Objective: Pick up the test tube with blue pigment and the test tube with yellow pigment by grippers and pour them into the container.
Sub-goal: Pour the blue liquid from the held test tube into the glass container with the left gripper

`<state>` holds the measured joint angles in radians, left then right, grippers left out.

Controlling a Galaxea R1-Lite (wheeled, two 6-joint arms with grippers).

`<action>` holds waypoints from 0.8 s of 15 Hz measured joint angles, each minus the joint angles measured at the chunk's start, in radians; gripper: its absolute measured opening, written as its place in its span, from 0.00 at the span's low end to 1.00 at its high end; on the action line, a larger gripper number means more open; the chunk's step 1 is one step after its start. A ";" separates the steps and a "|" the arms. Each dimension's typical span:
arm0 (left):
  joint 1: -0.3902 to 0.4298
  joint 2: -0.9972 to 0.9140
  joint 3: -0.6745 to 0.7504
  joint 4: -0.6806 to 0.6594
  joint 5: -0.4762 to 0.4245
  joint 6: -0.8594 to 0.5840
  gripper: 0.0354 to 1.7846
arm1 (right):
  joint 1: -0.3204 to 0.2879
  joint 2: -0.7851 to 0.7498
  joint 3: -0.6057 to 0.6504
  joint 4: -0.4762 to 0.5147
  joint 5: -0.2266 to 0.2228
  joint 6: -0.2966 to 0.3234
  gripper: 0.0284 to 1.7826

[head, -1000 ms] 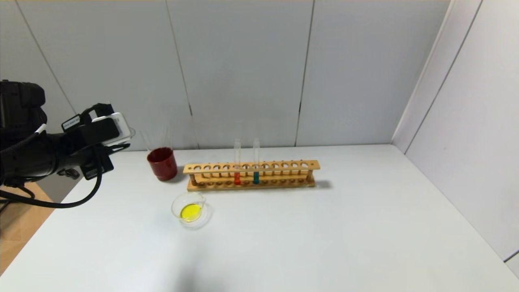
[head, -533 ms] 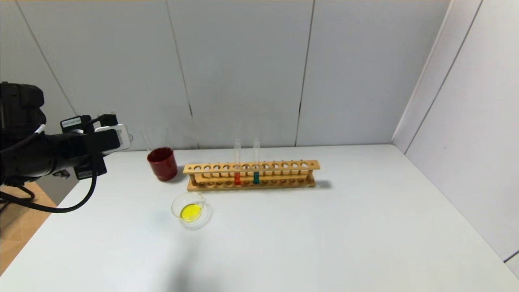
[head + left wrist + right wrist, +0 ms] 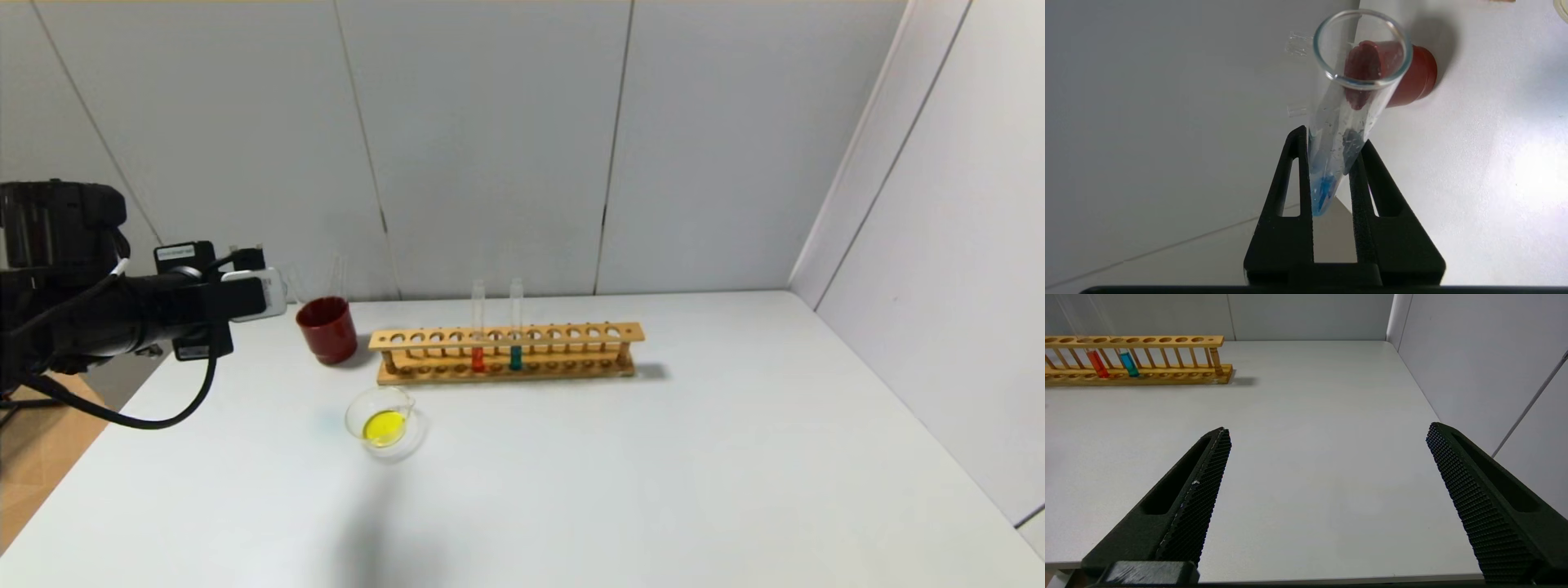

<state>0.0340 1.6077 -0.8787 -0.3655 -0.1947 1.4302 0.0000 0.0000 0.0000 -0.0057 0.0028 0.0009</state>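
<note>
My left gripper point(image 3: 1333, 139) is shut on the test tube with blue pigment point(image 3: 1349, 102), a clear glass tube with only a little blue liquid at its bottom. The tube's open mouth points toward the dark red cup point(image 3: 1414, 79). In the head view the left gripper point(image 3: 273, 296) hovers at the table's far left, just left of that cup. The container point(image 3: 384, 420), a low glass beaker, holds yellow liquid and sits in front of the rack's left end. No test tube with yellow pigment shows. My right gripper point(image 3: 1327, 428) is open over bare table.
A wooden rack point(image 3: 506, 351) stands mid-table with an orange-red tube point(image 3: 478, 357) and a teal-blue tube point(image 3: 515, 357). Faint empty glass tubes point(image 3: 317, 278) rise from the red cup point(image 3: 326, 329). Walls close the back and right; the table's left edge lies under my left arm.
My left arm has rolled its wrist and carried the gripper a little down and right, closer to the red cup. Nothing on the table has moved.
</note>
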 joint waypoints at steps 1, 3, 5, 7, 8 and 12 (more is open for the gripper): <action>-0.007 0.016 0.000 -0.026 0.000 0.000 0.16 | 0.000 0.000 0.000 0.000 0.000 0.000 0.98; -0.018 0.049 -0.002 -0.082 0.000 0.000 0.16 | 0.000 0.000 0.000 0.000 0.000 0.000 0.98; -0.026 0.083 -0.006 -0.131 -0.003 0.001 0.16 | 0.000 0.000 0.000 0.000 0.000 0.000 0.98; -0.030 0.107 -0.006 -0.143 -0.003 0.001 0.16 | 0.000 0.000 0.000 0.000 0.000 0.000 0.98; -0.033 0.116 -0.006 -0.143 -0.003 0.001 0.16 | 0.000 0.000 0.000 0.000 0.000 0.000 0.98; -0.037 0.144 -0.003 -0.149 -0.002 0.023 0.16 | 0.000 0.000 0.000 0.000 0.000 0.000 0.98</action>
<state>-0.0032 1.7519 -0.8813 -0.5147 -0.1966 1.4528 0.0000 0.0000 0.0000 -0.0057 0.0023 0.0009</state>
